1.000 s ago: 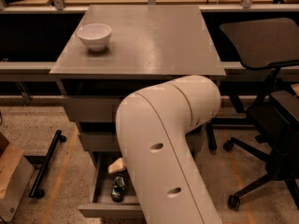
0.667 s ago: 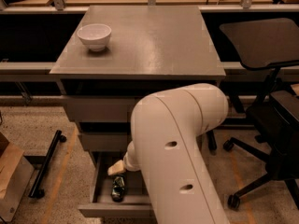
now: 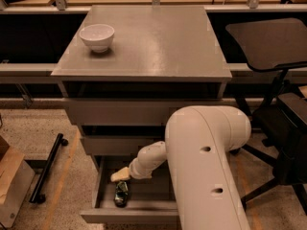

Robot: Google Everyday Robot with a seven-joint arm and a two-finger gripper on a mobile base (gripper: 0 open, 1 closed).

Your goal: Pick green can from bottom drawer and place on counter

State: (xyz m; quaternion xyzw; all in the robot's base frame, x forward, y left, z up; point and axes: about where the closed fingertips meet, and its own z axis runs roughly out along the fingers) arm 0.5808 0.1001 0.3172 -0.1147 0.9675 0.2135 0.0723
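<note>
The green can lies on its side in the open bottom drawer, near its front left. My gripper reaches down into the drawer from the right and sits just above the can's far end. The white arm covers only the right end of the drawer. The counter is the grey cabinet top above.
A white bowl stands on the counter's back left. Two shut drawers sit above the open one. A black office chair is at the right. A black bar lies on the floor at the left, beside a cardboard box.
The arm has swung to the right, uncovering more of the drawer. The gripper now shows over the can, which has not moved.
</note>
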